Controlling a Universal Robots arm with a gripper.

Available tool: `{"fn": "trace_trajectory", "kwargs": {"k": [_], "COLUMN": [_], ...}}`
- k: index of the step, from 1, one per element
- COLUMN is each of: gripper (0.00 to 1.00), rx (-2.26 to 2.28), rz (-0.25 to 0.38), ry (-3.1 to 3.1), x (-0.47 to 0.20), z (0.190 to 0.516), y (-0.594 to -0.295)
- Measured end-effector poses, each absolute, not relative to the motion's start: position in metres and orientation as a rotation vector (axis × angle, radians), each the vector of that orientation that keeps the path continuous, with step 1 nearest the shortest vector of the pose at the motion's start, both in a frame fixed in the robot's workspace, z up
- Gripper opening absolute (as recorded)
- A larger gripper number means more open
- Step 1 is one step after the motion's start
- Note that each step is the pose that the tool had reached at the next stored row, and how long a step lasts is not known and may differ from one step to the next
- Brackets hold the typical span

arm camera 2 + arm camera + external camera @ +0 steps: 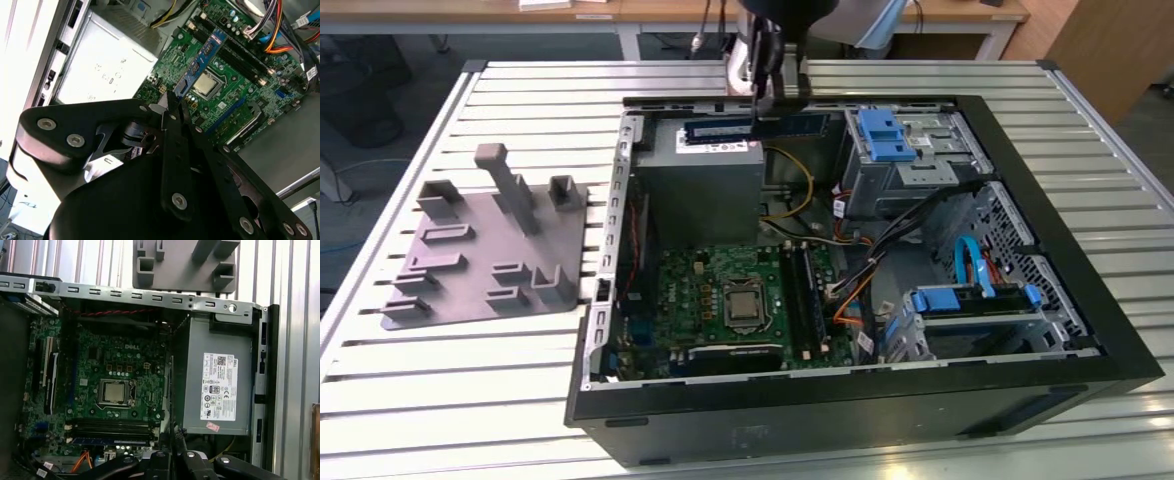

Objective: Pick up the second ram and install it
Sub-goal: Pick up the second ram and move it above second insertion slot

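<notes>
Gripper (172,102) linkage is up close in the second wrist view, its pincer clamped near the middle of the second ram (201,61), and one half of the stick pokes out unsupported toward the motherboard (225,95). In the exterior view you've got the stick (774,126) held lengthwise over the far edge of the power supply (700,185), near the case (1067,290) rim and well apart from the memory slots (801,290). One slot in the first wrist view looks already filled by a bluish stick (107,440), with black empty ones (110,426) just beside it. My judgement on risks: a grip only near the middle could let the board pivot or slip when pressed. A tilted or reversed stick would jam on the slot key. The cables (850,300) beside the slots could snag it on the way down. Watch the power supply corner too.
</notes>
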State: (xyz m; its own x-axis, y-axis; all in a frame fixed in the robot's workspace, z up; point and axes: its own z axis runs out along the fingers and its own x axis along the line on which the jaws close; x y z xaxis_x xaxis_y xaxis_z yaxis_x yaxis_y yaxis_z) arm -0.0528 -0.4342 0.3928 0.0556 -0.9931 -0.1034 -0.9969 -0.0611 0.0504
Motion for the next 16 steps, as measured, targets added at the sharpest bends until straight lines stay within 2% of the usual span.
{"fn": "trace_trajectory", "kwargs": {"k": [16], "gripper": [0.14], "rx": [-2.258], "rz": [0.172], "ry": [2.129], "x": [-0.018], "z": [0.393], "y": [-0.434]}}
